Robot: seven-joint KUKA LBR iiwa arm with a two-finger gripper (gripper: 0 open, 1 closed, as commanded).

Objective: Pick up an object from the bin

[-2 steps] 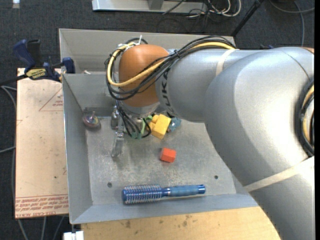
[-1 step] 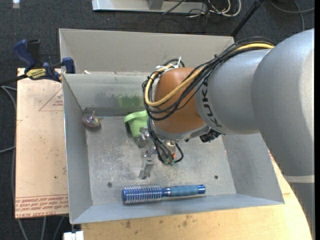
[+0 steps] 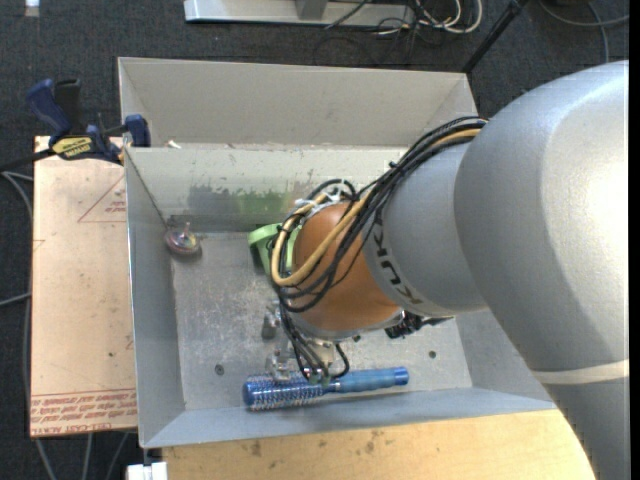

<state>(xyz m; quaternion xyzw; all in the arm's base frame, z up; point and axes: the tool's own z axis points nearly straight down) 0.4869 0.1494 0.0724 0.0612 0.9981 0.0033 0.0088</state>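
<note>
We see the gripper (image 3: 293,360) low over the bristle end of a blue hairbrush (image 3: 345,383), which lies along the near edge of the bin (image 3: 150,298). Whether the pincer is spread or pressed together, we cannot tell. The brush is probably light and stiff, and its plastic handle perhaps a little slippery. We judge the handle, just beside the bristles, to be the better place to take hold.

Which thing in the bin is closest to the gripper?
The blue hairbrush, right at the gripper; the green item and small round thing lie farther off.
</note>
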